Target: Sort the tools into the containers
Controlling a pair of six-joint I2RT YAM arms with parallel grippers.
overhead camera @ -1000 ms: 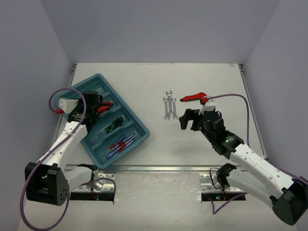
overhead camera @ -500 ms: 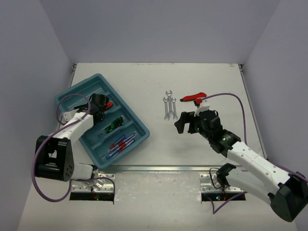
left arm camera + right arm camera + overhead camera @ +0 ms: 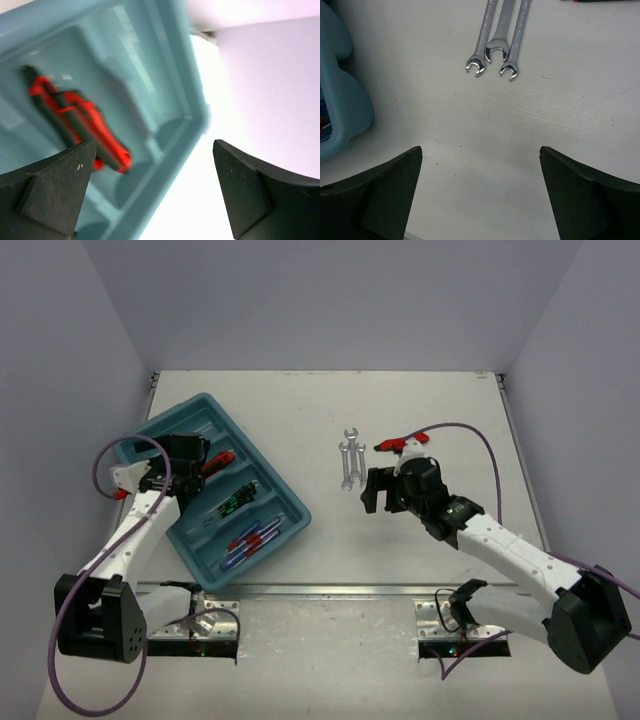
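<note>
While utility knives lie in the tray (image 3: 268,472), wrenches (image 3: 351,462) lie outside

Glossy red handles lie in one long compartment of the rounded teal plastic tray. The left wrist view shows the left fingers (image 3: 50,190) spread wide, empty, above them. The right wrist view shows three slim silver wrenches abreast on the bench (image 3: 570,100) beyond the right fingers (image 3: 580,195), equally wide, empty.

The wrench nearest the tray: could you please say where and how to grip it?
Probably mid-shank, from straight above, right claw across its narrow width: the wrench lies flat on the table, tray side free, neighbouring wrenches crowding the other.
</note>
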